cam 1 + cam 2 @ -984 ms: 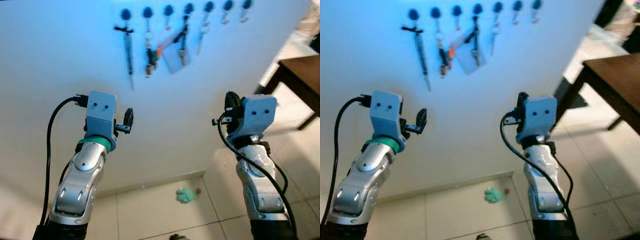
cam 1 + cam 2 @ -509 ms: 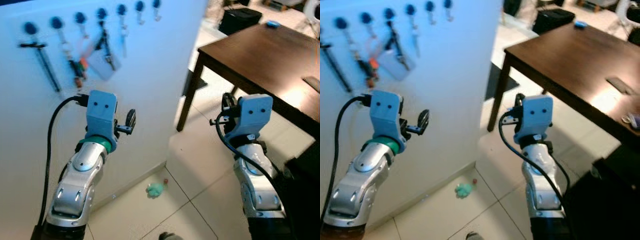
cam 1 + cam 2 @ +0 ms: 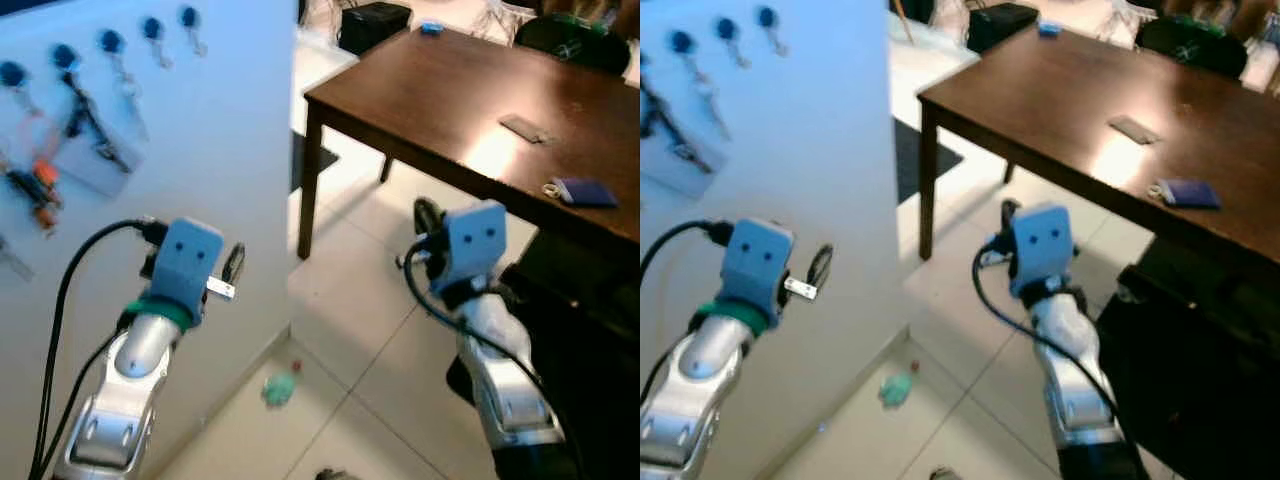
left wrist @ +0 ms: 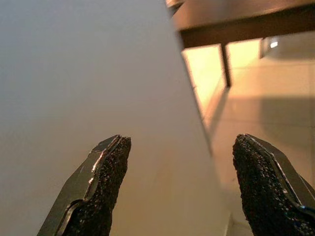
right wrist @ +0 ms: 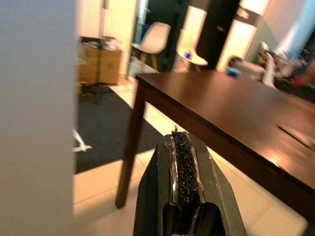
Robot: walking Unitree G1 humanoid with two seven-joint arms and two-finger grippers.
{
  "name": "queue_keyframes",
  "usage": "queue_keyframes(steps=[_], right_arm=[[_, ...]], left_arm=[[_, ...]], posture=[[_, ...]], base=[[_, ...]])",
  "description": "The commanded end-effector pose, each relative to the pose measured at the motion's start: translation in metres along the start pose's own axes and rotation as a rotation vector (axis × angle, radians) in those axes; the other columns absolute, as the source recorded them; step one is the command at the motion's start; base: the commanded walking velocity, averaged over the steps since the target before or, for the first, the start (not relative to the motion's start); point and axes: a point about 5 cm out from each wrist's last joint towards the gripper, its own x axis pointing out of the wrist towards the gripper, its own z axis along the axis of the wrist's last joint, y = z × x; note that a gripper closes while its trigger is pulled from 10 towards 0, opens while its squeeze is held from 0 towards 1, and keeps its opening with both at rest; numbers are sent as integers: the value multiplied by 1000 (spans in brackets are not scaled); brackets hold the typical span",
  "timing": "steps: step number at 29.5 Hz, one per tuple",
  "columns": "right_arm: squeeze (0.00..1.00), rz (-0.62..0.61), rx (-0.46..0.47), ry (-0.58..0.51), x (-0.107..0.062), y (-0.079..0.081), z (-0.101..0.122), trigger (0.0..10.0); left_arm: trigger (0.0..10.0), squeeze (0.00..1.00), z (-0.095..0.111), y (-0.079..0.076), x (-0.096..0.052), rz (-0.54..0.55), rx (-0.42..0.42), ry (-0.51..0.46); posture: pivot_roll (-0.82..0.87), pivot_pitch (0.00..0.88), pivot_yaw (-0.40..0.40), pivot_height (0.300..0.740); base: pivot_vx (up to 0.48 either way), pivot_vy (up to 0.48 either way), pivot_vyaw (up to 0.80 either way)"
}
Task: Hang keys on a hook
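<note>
Both pincers are raised in front of the robot, holding nothing. On the left pincer (image 4: 179, 191) the two black fingers (image 4: 101, 189) stand wide apart, pointing at the white wall panel (image 3: 230, 130) close ahead of it. On the right pincer (image 5: 186, 189) the fingers are pressed together, aimed toward the near left corner of the dark brown wooden surface (image 3: 450, 100).

That white wall panel carries a row of blue round hooks (image 3: 110, 42) along its upper part, well above and left of the left pincer. Several things hang from the hooks: a dark bunch of keys on a black strap (image 3: 90, 125), a pale card tag (image 3: 100, 165) beneath it, and an orange-tagged bunch (image 3: 38, 185) at the far left; the two rightmost hooks carry only small metal clips (image 3: 198, 45). All of these are well apart from both pincers.

Toward the surface's near edge lie a flat dark blue pouch (image 3: 585, 192) with a small metal ring (image 3: 552, 188) touching its left end; farther back sits a flat grey card (image 3: 523, 127), and near the far edge a small blue object (image 3: 432, 28).

On the tiled floor (image 3: 360, 300), just beside the panel's foot, lies a small crumpled green scrap (image 3: 280, 388).
</note>
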Motion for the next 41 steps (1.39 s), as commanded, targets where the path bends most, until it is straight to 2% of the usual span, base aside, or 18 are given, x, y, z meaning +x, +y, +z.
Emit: queue_keyframes(steps=[1, 13, 19, 20, 23, 24, 30, 41], right_arm=[[0, 9, 33, 38, -3, 0, -4, 10000], [0, -8, 124, 41, 2, 1, -2, 10000], [0, -32, 199, 36, 5, -3, 1, 10000], [0, -45, 233, 32, 6, -4, 3, 10000], [0, -54, 258, 29, 7, -5, 4, 10000], [0, -67, 309, 20, 7, -7, 7, 10000], [0, -55, 287, 20, 6, -6, 7, 10000], [0, -45, 283, 24, 6, -5, 7, 10000]], left_arm=[[10000, 0, 1, -1, 2, -2, -5, -7], [10000, 0, 1, -1, 6, -18, 4, -36], [10000, 0, 3, 1, 9, 7, -95, -19], [10000, 0, 5, 0, 10, 5, -127, -15], [10000, 0, 6, 0, 11, 2, -149, -13], [10000, 0, 11, -6, 13, -18, -212, -17], [10000, 0, 13, -11, 14, -32, -229, -22], [10000, 0, 10, -8, 16, -6, -207, 3]], posture=[[-175, 62, 63, 740], [-167, 67, 64, 740], [-167, 68, 69, 740], [-167, 68, 70, 740], [-168, 68, 72, 740], [-170, 69, 76, 740], [-171, 70, 76, 740], [-170, 70, 75, 740]], base=[[0, 0, -800], [0, 0, -800], [0, 0, -800], [0, 0, -800], [0, 0, -800], [0, 0, -800], [0, 0, -800], [0, 0, -800]])
